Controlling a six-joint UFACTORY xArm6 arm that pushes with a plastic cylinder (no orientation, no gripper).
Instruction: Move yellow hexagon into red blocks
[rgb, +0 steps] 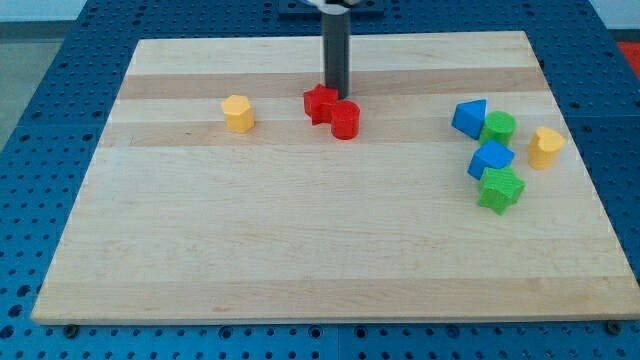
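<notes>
The yellow hexagon (238, 113) sits on the wooden board at the upper left of centre. Two red blocks stand touching each other to its right: a red star-like block (320, 104) and a red rounded block (345, 120). My tip (337, 93) is at the end of the dark rod, just above and behind the red blocks, touching or nearly touching the red star-like block. The tip is well to the right of the yellow hexagon.
A cluster stands at the view's right: a blue triangle-like block (469, 118), a green cylinder (498, 128), a blue block (490, 158), a green star (500, 189) and a yellow block (545, 147). The board's edge (330, 318) borders a blue pegboard.
</notes>
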